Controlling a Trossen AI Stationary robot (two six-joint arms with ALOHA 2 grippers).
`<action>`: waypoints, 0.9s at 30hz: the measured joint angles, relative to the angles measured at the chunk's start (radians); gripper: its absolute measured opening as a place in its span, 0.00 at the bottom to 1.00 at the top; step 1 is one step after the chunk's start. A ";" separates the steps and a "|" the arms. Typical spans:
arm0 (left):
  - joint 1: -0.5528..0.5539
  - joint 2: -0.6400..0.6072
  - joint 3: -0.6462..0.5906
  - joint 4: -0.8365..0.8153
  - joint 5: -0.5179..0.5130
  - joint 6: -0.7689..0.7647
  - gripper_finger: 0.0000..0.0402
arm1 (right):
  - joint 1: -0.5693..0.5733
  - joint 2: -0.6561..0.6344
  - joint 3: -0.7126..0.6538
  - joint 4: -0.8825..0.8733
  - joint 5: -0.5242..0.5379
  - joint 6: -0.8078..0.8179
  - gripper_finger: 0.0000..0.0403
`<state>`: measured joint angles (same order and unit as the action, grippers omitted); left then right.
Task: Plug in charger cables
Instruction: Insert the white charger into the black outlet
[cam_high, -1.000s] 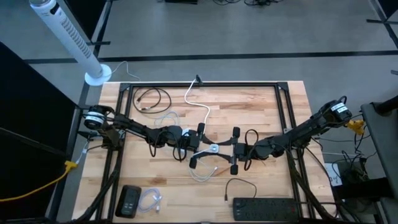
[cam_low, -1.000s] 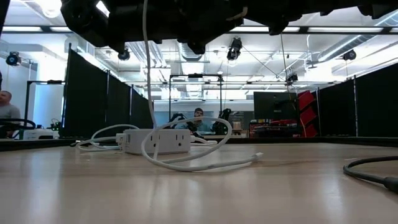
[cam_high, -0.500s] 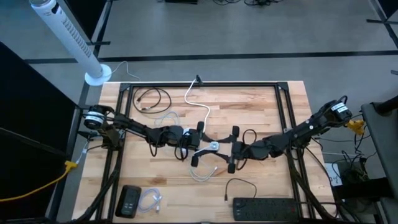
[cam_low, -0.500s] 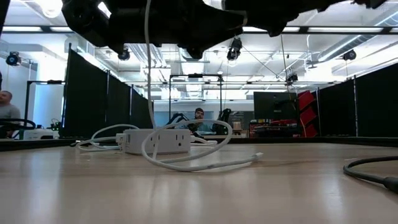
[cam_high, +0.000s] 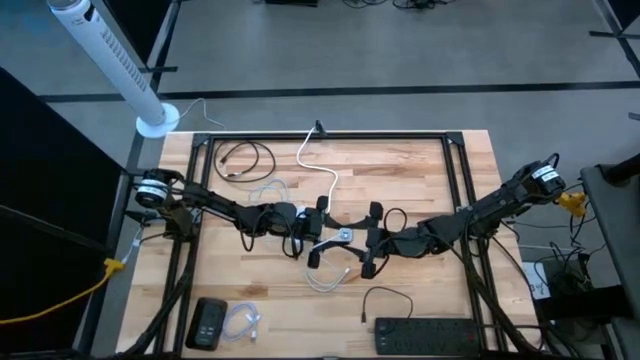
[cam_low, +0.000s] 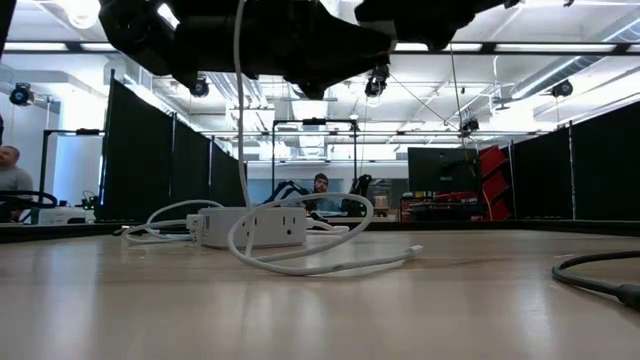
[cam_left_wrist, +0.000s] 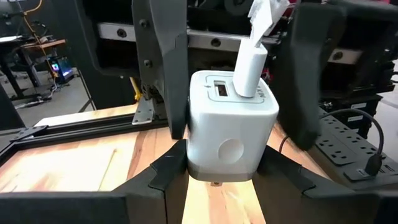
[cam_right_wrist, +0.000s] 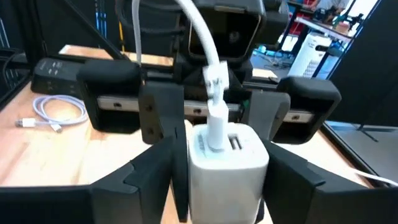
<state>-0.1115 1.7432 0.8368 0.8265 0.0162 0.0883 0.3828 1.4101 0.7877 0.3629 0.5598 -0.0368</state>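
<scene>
A small white charger block (cam_left_wrist: 230, 124) hangs above the middle of the table, its port face up, with my left gripper (cam_high: 320, 233) shut on it. The white plug (cam_left_wrist: 249, 68) of a white charger cable stands upright in one port. That cable (cam_low: 238, 100) arcs over and hangs down to a loose loop (cam_low: 300, 255) lying on the table. My right gripper (cam_high: 371, 240) faces the block from the table's right, open. Its fingers (cam_left_wrist: 161, 68) stand on either side of the block and plug. My left gripper pinches the charger block by two opposite side walls (cam_left_wrist: 186, 158), low on the block, between its two fingers. The fingers come in level from the table's left. The block is lifted clear of the table and stands upright, ports up, with the plugged cable hanging slack.
A white socket cube (cam_low: 250, 225) with a thick white cord (cam_high: 318, 165) sits on the table under the arms. A black cable coil (cam_high: 245, 157) lies far left and another black cable (cam_high: 385, 300) near right. A black power strip (cam_high: 425, 335) lies at the near edge. A translucent cable (cam_high: 243, 322) lies near left.
My right gripper has turned a little. The block and my left gripper have sunk a little.
</scene>
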 joint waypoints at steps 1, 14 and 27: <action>-0.001 0.000 0.000 0.000 0.001 0.000 0.35 | 0.000 0.000 -0.001 -0.002 0.000 0.000 0.48; -0.002 0.000 0.001 -0.038 0.070 0.040 0.35 | 0.001 0.000 -0.001 -0.025 -0.021 -0.008 0.35; -0.063 0.008 -0.008 -0.288 0.070 0.061 0.48 | 0.019 -0.005 -0.001 -0.005 -0.058 0.002 0.35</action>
<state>-0.1743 1.7508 0.8285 0.5383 0.0866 0.1492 0.4015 1.4051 0.7866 0.3576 0.5022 -0.0351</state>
